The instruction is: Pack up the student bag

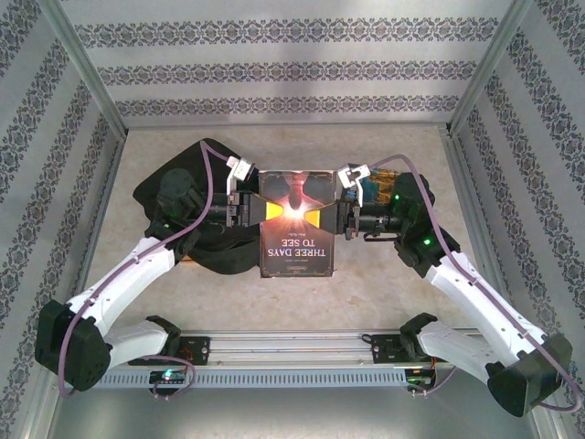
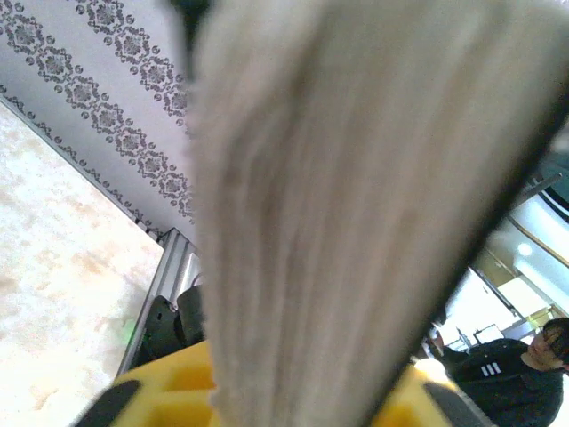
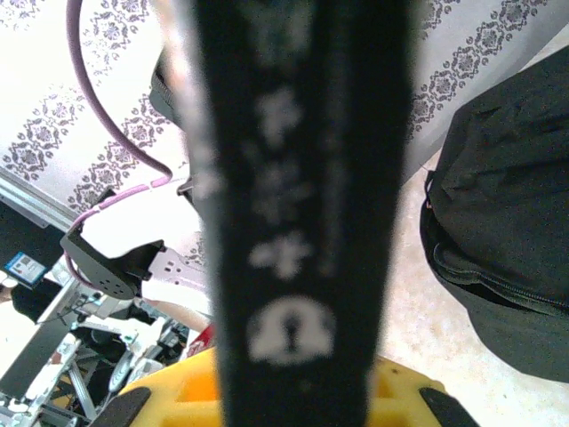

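Student bag [image 1: 219, 261]: it is lying on the table [image 1: 302, 146], left of centre, floppy and black, partly under your left arm. In the right wrist view the bag [image 3: 507, 231] is sitting at the right, with a zipper line running along its lower edge.

Book [image 1: 294, 238]: it is hanging flat in the air just right of the bag, cover up, with the title "THREE DAYS TO SEE" reading upside down from the top camera. You are holding it from both sides.

Left gripper [image 1: 260, 212]: it is clamping the book's left edge. In the left wrist view the pale page edge [image 2: 356, 222] is running up from between the yellow fingers [image 2: 169, 382].

Right gripper [image 1: 327, 219]: it is clamping the book's right edge. In the right wrist view the dark spine [image 3: 302, 222] with blurred white lettering is standing between the yellow fingers [image 3: 178, 391].

Surroundings: a small blue and orange item [image 1: 373, 187] is sitting just behind the right gripper, too small to identify. A person in black [image 2: 533, 356] is showing at the lower right of the left wrist view.
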You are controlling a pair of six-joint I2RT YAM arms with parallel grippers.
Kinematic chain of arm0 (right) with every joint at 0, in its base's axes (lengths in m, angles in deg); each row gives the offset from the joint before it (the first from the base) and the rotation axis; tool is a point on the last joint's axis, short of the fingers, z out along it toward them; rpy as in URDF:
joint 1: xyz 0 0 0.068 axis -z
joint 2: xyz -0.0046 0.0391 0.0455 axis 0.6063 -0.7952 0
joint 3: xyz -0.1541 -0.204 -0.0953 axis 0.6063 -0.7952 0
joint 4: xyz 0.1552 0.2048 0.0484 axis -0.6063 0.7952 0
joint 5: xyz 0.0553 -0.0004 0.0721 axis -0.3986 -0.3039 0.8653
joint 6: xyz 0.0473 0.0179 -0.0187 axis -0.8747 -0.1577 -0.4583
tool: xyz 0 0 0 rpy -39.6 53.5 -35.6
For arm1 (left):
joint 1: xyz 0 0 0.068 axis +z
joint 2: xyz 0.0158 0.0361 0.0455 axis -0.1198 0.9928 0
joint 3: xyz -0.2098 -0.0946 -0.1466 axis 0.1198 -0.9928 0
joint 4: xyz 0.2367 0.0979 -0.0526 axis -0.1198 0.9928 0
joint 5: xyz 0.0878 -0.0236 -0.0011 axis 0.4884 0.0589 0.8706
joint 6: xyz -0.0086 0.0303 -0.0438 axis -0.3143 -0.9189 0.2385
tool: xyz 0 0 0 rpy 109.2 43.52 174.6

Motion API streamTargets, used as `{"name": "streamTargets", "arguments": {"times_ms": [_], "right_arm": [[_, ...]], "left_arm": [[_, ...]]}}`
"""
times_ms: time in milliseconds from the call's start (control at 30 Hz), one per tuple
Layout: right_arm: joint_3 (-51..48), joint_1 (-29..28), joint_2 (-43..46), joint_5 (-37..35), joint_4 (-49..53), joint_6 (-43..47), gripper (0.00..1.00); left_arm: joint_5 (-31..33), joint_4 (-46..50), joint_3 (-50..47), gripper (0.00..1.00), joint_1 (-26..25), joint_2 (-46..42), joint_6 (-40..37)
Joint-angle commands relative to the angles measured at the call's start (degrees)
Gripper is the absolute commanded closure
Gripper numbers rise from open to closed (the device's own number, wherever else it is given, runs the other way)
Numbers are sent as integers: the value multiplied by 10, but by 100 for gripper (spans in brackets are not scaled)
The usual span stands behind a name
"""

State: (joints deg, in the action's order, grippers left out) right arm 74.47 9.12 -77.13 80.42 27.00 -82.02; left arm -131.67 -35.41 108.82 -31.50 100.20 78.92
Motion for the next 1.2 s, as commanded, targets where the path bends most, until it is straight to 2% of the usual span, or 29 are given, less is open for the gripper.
{"name": "streamTargets", "arguments": {"times_ms": [0,33,67,133,167,200,333,533,600,667,767,900,1167], "right_arm": [[13,8,-4,-15,-35,0,100],[12,9,-3,-24,-29,2,100],[10,10,-2,-34,-23,3,88],[-2,9,7,-54,-30,-2,52],[-10,8,13,-67,-38,-9,39],[-22,5,21,-84,-51,-18,32],[-58,-16,43,-137,-102,-48,22],[-150,-54,82,-284,-245,-142,8],[-184,-65,82,-332,-309,-173,6],[-231,-92,67,-402,-422,-194,5],[-257,-129,31,-474,-537,-188,10],[-228,-148,-23,-488,-574,-196,22],[-188,-160,-101,-509,-643,-207,37]], "left_arm": [[-25,-71,1,100,-8,-3,20],[-19,-69,1,100,-7,-5,17],[-11,-65,1,100,-7,-7,13],[15,-60,0,100,-7,-16,3],[37,-62,-1,100,-7,-22,1],[63,-65,-5,100,-7,-28,-1],[177,-79,-18,100,-7,-42,15],[323,-145,-43,100,-7,-55,77],[353,-165,-48,100,-7,-53,99],[368,-167,-50,100,-7,-53,104],[385,-169,-56,100,-8,-55,107],[396,-179,-71,100,-8,-55,114],[410,-192,-96,100,-9,-59,124]]}}
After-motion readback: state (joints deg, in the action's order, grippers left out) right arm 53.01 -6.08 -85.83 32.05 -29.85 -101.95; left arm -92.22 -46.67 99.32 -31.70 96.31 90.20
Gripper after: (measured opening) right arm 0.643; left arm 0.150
